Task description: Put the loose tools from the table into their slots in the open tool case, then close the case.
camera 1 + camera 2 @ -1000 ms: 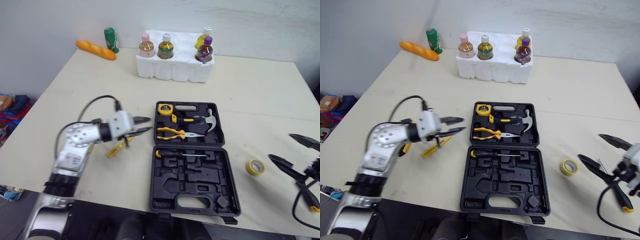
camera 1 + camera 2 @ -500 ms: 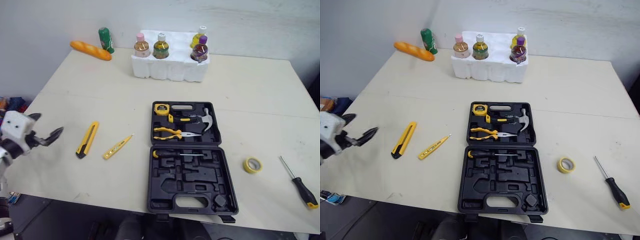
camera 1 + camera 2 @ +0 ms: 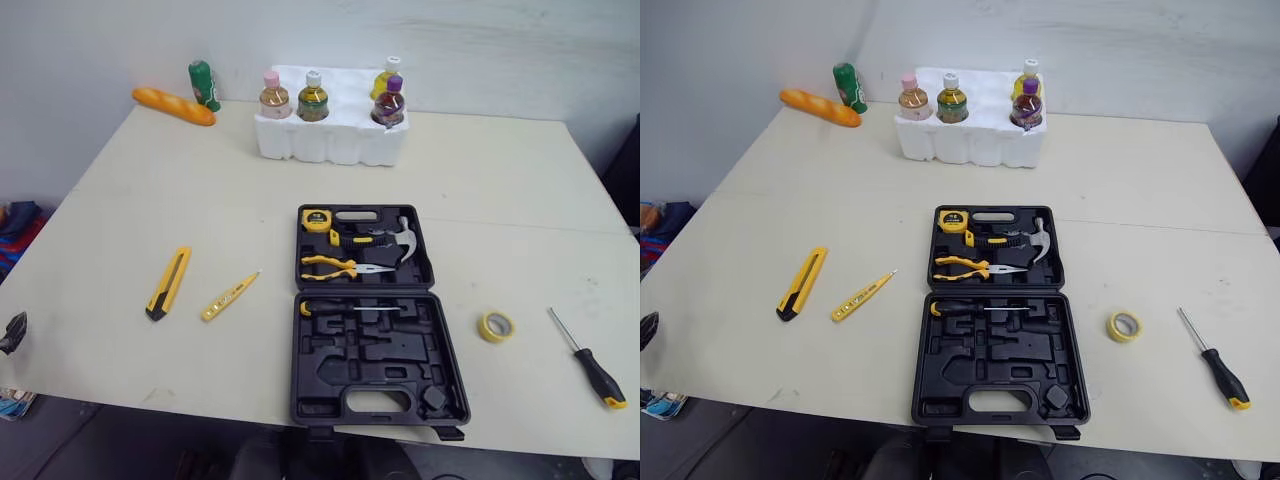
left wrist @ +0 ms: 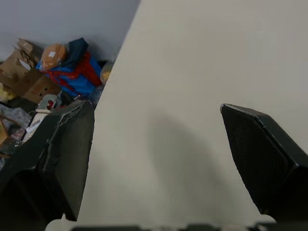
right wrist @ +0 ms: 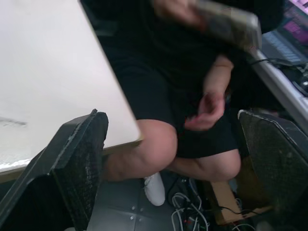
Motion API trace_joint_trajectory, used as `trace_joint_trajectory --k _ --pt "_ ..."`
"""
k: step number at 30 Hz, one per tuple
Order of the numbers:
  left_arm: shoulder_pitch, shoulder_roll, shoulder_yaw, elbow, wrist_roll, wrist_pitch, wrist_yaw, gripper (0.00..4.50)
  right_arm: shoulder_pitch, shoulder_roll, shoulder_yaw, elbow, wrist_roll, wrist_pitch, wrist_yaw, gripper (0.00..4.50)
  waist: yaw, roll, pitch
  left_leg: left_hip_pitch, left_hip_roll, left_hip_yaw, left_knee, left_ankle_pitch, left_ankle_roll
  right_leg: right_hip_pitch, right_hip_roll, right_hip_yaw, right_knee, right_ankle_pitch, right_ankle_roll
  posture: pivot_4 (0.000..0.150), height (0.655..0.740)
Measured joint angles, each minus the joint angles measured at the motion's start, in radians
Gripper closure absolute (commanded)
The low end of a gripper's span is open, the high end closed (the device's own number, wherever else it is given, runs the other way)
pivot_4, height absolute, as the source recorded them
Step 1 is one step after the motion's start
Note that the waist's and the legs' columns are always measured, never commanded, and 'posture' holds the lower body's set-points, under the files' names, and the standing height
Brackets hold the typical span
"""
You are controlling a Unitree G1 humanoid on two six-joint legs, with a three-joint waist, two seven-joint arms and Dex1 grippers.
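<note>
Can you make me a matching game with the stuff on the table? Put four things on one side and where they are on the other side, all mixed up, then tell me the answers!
Things:
1. hammer
2. roll of yellow tape
3. utility knife
4. bread loaf

Places:
A. on the table, to the robot's left of the tool case
B. in the far half of the open tool case
C. at the table's far left corner, beside the green bottle
D. on the table between the tool case and the screwdriver

Pairs: 1-B, 2-D, 3-A, 4-C.
</note>
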Motion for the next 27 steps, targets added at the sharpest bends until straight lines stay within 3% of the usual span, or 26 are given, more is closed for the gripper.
trace_joint_trajectory --k 5,8,13,20,27 --pt "-0.077 -0.108 -0.041 -0.208 -0.044 0.116 0.067 0.09 -0.013 -0.001 0.012 -0.034 0.04 0.044 0.03 0.0 0.002 0.001 -0.001 0.0 0.001 0.002 0.0 0.002 0.0 -0.001 0.0 0.0 0.0 0.003 0.001 0.15 0.74" --pt "-0.134 -0.149 -0.146 -0.361 -0.048 0.165 0.065 0.09 0.003 -0.002 0.035 -0.092 0.061 0.102 0.078 0.0 0.02 0.003 -0.003 -0.001 0.001 0.004 0.0 0.002 0.0 -0.001 0.0 0.0 0.0 0.003 0.002 0.15 0.74" --pt "-0.209 -0.173 -0.354 -0.636 -0.133 0.183 -0.105 0.09 0.089 -0.033 0.043 -0.33 0.163 0.31 0.2 0.0 0.024 0.006 -0.004 -0.006 0.002 0.005 0.0 0.004 0.003 -0.004 0.003 0.0 -0.003 0.003 0.005 0.15 0.74" --pt "-0.322 -0.164 -0.567 -0.808 -0.263 0.333 -0.308 0.09 0.267 -0.093 0.088 -0.667 0.222 0.57 0.37 0.0 0.023 0.006 -0.002 -0.005 0.004 0.008 0.0 0.004 0.002 -0.004 0.007 0.004 -0.002 0.002 0.006 0.15 0.74" --pt "-0.42 -0.182 -0.707 -0.963 -0.422 0.541 -0.372 0.09 0.27 -0.191 0.154 -0.835 0.216 0.827 0.327 0.0 0.025 0.005 -0.002 -0.007 0.003 0.008 0.001 0.005 0.003 -0.005 0.006 0.005 -0.005 0.003 0.008 0.15 0.74"
